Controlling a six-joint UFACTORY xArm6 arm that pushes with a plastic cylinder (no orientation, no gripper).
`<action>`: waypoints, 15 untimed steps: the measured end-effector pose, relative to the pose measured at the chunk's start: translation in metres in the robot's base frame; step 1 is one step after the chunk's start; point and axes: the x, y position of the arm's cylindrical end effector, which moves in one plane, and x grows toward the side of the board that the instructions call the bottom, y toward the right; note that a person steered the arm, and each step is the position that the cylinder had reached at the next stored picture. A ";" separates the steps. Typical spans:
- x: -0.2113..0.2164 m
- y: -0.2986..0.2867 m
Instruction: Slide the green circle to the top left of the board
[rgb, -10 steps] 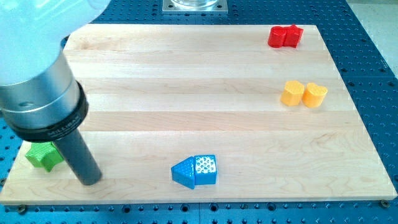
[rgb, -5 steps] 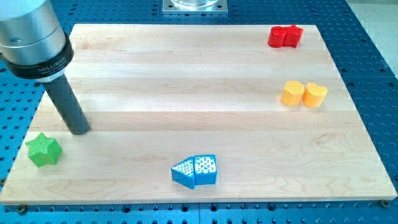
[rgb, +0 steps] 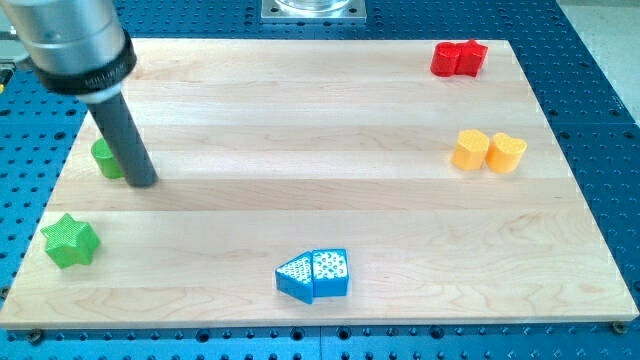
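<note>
Green circle (rgb: 104, 158) sits at left edge of frame, mid-height on the desk (rgb: 300, 130), partly hidden behind the rod. My tip (rgb: 143, 183) is at its lower right, touching or just beside; cannot tell which. No pincer on this rig, so nothing is held or clamped.

Risk: a push from this side drives the circle leftward off the desk edge rather than up to the top left corner.

Green star (rgb: 69, 242) lower left, well apart.
</note>
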 end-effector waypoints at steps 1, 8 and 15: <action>-0.050 0.028; 0.005 0.005; -0.205 0.054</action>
